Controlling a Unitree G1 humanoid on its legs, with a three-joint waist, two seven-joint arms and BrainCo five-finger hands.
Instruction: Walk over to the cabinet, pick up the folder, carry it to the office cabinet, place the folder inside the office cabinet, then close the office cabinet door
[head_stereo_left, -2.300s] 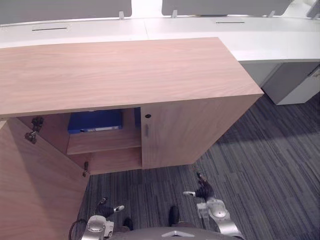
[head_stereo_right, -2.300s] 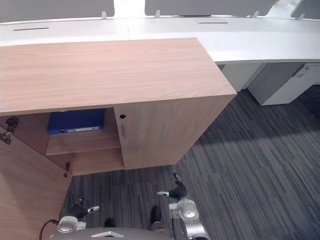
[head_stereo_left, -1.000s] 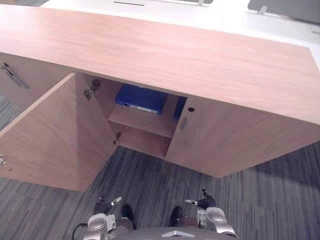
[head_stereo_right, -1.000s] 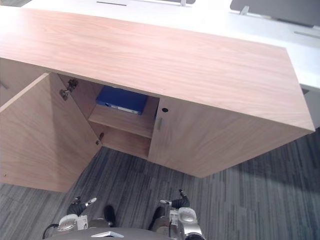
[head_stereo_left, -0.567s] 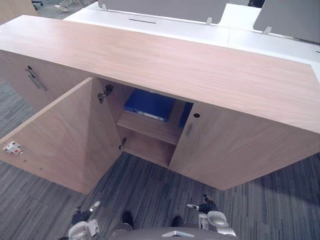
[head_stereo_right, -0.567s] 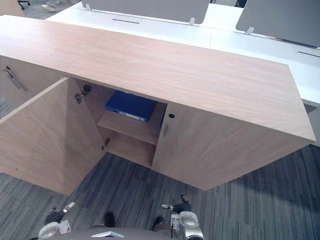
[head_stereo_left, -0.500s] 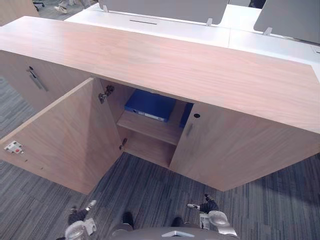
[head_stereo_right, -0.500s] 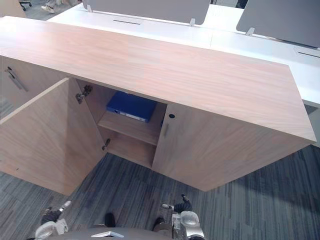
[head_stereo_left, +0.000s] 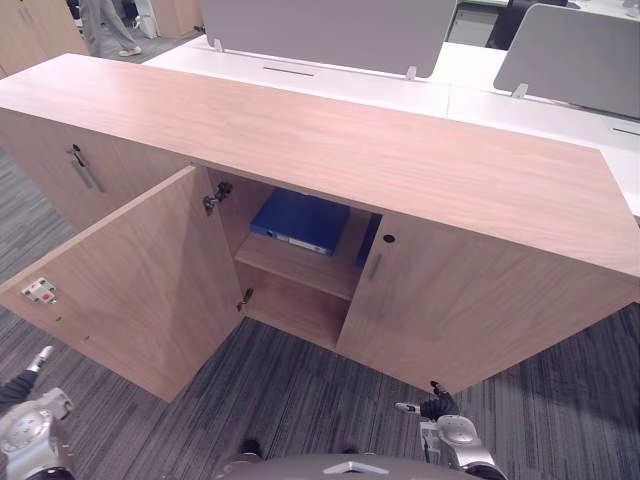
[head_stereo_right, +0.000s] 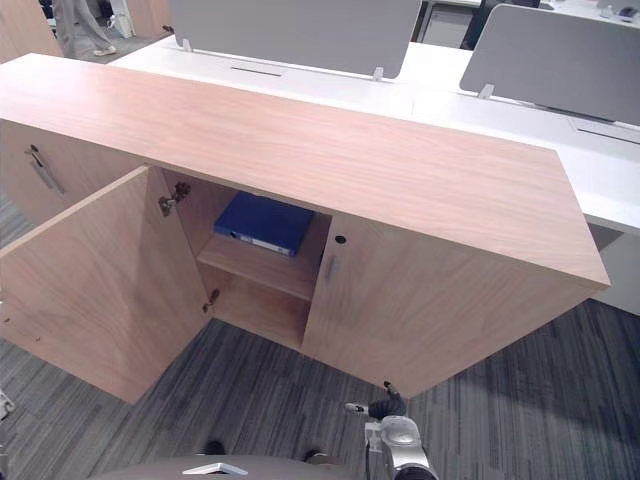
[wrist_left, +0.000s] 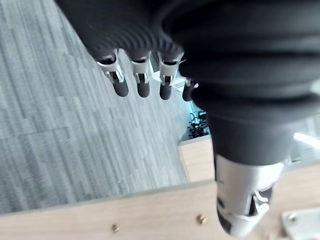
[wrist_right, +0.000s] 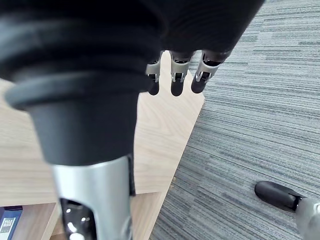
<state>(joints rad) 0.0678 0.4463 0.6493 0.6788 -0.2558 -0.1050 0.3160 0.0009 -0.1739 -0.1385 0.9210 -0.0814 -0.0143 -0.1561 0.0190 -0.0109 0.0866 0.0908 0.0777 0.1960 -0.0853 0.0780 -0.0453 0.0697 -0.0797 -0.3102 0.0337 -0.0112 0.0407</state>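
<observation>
We find the blue folder (head_stereo_left: 298, 220) lying flat on the shelf (head_stereo_left: 300, 266) inside the cabinet (head_stereo_left: 400, 170), its far end hidden under the top. The left door (head_stereo_left: 140, 290) stands open. Our left hand (wrist_left: 142, 86) and right hand (wrist_right: 176, 84) hang loose-fingered and empty above the carpet (head_stereo_left: 300, 390).

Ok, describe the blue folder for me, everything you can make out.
The blue folder is a thick binder with a smooth, plastic-looking cover and a pale label strip along the edge facing outward. It lies flat on the upper shelf of the wooden cabinet, in the compartment whose door stands open. Nothing but the shelf is seen touching it.
</observation>
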